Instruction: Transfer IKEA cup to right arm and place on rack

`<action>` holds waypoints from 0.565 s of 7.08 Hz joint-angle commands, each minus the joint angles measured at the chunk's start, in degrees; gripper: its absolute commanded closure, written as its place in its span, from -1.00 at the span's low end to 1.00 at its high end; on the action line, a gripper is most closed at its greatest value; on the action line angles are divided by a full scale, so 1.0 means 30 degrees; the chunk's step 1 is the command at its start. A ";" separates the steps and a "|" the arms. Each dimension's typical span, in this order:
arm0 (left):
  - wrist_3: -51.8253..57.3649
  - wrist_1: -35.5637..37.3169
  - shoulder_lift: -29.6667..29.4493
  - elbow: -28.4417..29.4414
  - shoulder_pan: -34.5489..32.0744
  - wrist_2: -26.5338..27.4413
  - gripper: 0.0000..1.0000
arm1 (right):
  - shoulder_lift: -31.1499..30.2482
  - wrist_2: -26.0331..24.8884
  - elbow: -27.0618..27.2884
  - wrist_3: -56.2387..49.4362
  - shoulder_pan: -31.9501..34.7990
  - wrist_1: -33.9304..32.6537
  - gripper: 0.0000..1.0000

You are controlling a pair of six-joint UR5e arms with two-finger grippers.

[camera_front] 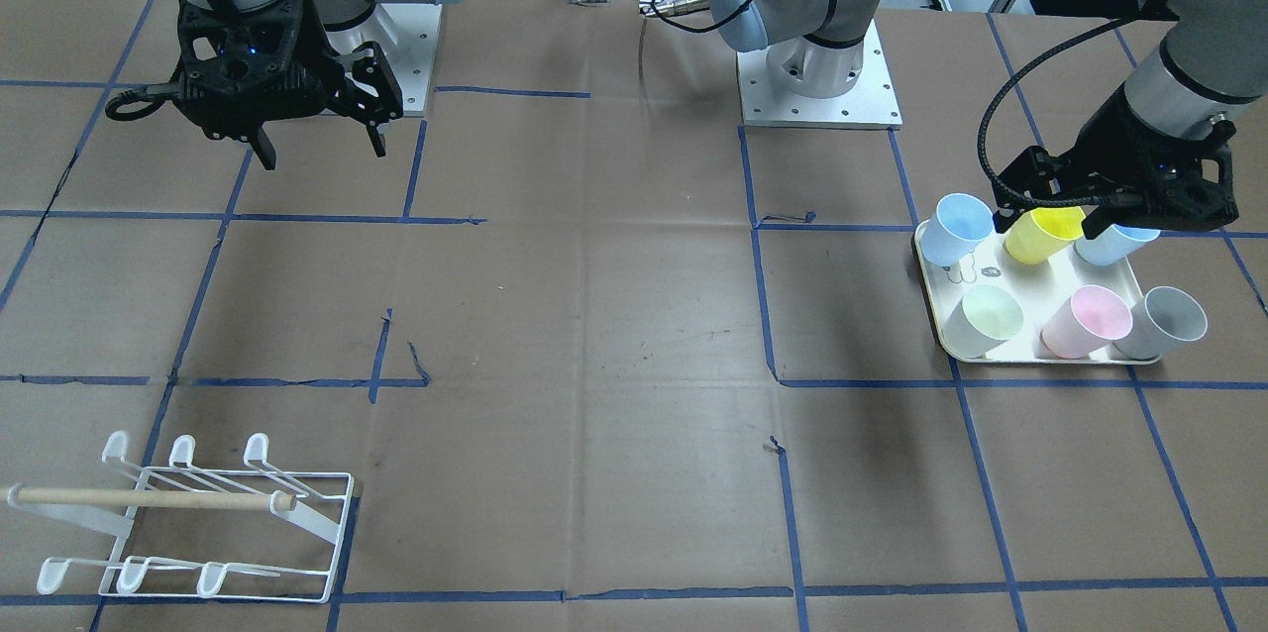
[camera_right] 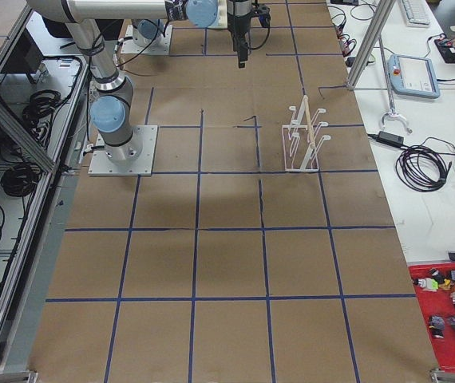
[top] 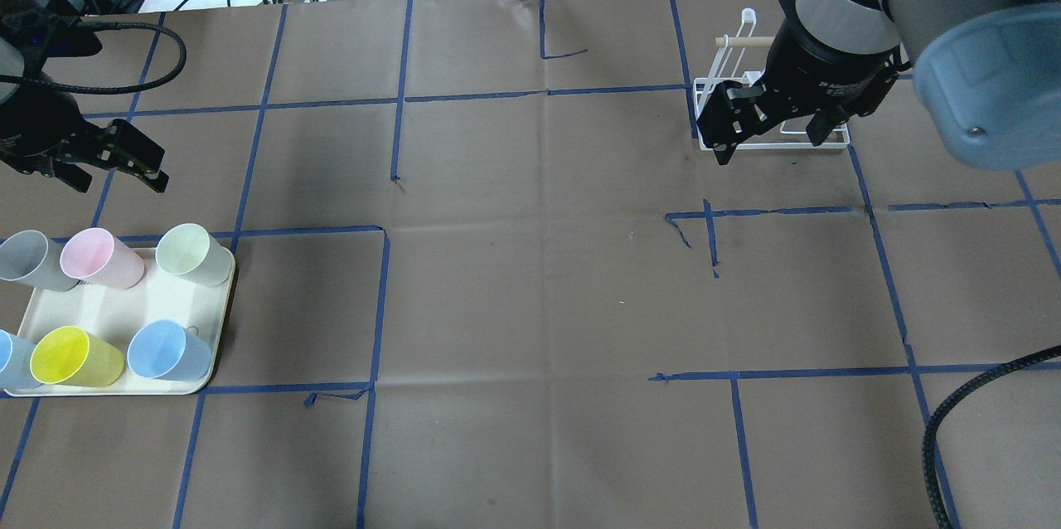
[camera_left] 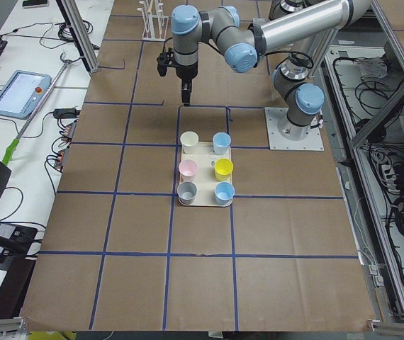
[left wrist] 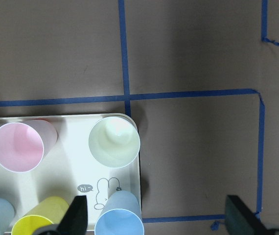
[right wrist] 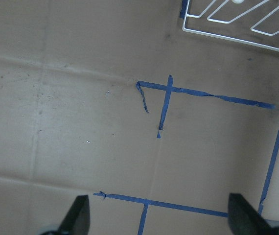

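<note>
Several plastic cups stand on a cream tray: grey, pink, pale green, yellow and two blue. My left gripper is open and empty, held high near the tray. In the left wrist view its fingers straddle the blue cup and the tray's edge. My right gripper is open and empty, hanging high in front of the white wire rack, partly hiding it. The rack with its wooden dowel holds no cup.
Brown paper with blue tape lines covers the table. The arm bases stand at the robot's side. In the front-facing view the tray is at the right and the rack at the lower left. Cables and a tablet lie beyond the table's edges.
</note>
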 commanded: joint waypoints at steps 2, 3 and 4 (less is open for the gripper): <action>0.0039 0.4497 -0.1661 -0.2867 0.0054 0.0139 -0.99 | 0.0023 -0.0007 0.0029 0.0012 -0.0008 0.0026 -1.00; -0.0019 0.5550 -0.2217 -0.3252 0.0055 0.0169 -0.99 | 0.0052 -0.0007 0.0030 0.0012 -0.0008 0.0026 -1.00; -0.0107 0.6198 -0.2861 -0.3575 0.0055 0.0140 -0.99 | 0.0052 -0.0007 0.0030 0.0012 -0.0008 0.0026 -1.00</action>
